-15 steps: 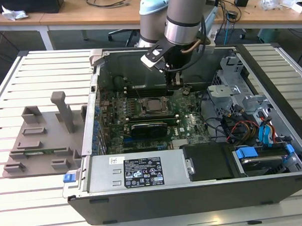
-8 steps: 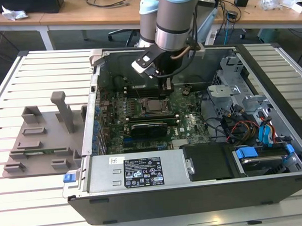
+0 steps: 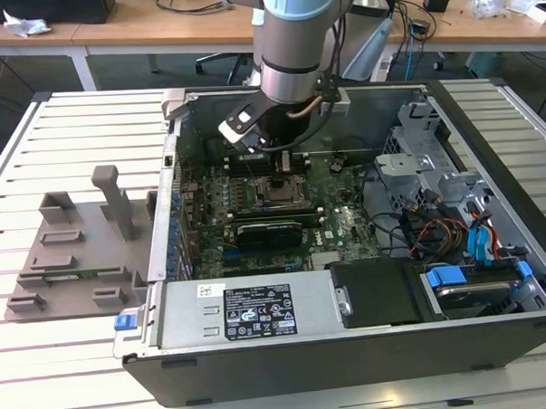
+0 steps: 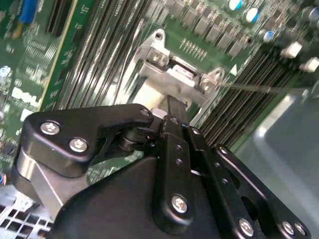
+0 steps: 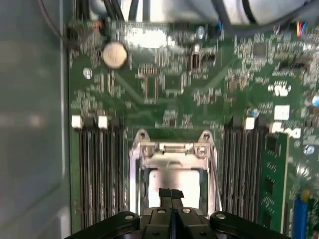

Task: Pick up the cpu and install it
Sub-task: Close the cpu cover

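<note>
In the first wrist view I see my gripper (image 5: 171, 195) closed tip to tip above the cpu (image 5: 174, 177), which lies flat inside the socket frame (image 5: 172, 148); contact I cannot tell. In the exterior view, the socket sits at 12 o'clock from the black heatsink (image 3: 270, 232).

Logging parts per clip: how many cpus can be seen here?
1. The cpu lies inside the socket frame on the motherboard, beneath the pincer. The arm could hide others.
</note>
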`<state>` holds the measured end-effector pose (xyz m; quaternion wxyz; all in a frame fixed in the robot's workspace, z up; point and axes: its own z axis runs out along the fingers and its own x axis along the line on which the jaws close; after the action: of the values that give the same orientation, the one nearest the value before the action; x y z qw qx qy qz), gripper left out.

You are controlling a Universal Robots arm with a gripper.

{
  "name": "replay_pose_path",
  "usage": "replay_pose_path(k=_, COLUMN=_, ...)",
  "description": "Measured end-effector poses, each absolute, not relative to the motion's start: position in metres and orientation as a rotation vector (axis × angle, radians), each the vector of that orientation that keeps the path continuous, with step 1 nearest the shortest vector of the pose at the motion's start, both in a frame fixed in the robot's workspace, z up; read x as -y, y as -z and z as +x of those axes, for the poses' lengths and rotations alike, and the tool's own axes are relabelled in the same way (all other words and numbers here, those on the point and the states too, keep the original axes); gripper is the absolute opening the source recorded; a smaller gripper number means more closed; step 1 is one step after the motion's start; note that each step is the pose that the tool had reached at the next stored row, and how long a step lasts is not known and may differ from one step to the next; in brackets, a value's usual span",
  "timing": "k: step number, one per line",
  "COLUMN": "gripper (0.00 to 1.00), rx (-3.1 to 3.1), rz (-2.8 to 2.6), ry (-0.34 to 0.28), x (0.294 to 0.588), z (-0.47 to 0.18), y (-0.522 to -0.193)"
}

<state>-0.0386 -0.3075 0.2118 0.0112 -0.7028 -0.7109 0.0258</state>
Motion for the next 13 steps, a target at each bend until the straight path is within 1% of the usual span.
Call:
replay_pose_path(k=5, gripper=0.11, rx=2.217, rz=-2.192, ry=-0.08, x=0.307, z=-0.056, y=-0.208)
replay_pose_path(k=13, gripper=0.11, rx=2.217, rz=-2.192, ry=-0.081, x=0.307, z=-0.058, y=-0.203)
